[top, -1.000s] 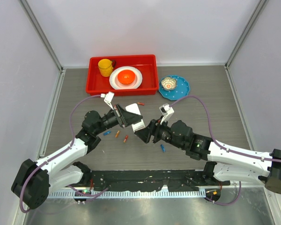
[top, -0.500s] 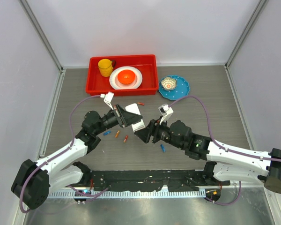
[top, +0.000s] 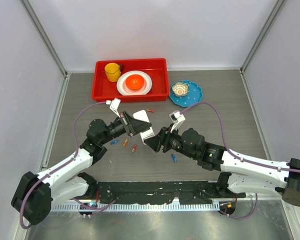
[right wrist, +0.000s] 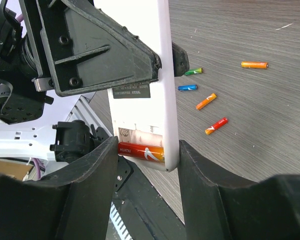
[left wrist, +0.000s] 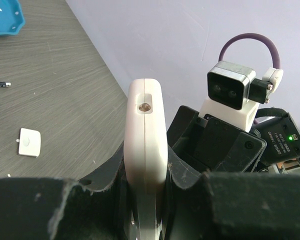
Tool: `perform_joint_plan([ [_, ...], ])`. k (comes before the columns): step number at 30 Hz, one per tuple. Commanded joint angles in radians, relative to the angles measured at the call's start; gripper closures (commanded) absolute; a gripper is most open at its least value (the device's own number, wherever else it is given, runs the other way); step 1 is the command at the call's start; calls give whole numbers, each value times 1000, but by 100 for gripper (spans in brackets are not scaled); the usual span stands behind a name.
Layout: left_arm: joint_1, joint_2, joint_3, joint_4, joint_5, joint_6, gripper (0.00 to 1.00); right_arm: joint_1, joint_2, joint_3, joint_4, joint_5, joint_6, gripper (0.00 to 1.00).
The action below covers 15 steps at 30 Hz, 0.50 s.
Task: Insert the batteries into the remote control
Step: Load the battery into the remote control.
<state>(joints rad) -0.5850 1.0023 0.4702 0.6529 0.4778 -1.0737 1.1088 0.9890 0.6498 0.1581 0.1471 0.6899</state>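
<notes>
My left gripper (left wrist: 146,170) is shut on the white remote control (left wrist: 146,130) and holds it edge-up above the table (top: 145,122). The remote's open compartment shows in the right wrist view, with one red-orange battery (right wrist: 141,151) lying across its lowest slot. My right gripper (right wrist: 147,155) closes across that end. Its left finger (right wrist: 90,185) presses the battery's tip and its right finger (right wrist: 205,185) sits at the remote's side edge. Several loose batteries lie on the table: orange (right wrist: 254,64), green (right wrist: 193,71), blue (right wrist: 187,87).
The small white battery cover (left wrist: 29,142) lies on the table. A red tray (top: 101,92) at the back holds a yellow cup (top: 112,71) and a white plate with an orange bowl (top: 134,82). A blue plate (top: 192,95) sits right of it.
The right gripper's jaws have drawn in around the remote's end and the battery. Both arms have hardly moved.
</notes>
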Motion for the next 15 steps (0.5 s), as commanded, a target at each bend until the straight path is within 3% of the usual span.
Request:
perform_joint_plan([
  [1, -3, -30, 5, 56, -15, -5, 100, -3, -6, -2, 44, 8, 11, 56],
  [15, -3, -39, 7, 65, -21, -22, 100, -4, 7, -7, 26, 28, 17, 87],
])
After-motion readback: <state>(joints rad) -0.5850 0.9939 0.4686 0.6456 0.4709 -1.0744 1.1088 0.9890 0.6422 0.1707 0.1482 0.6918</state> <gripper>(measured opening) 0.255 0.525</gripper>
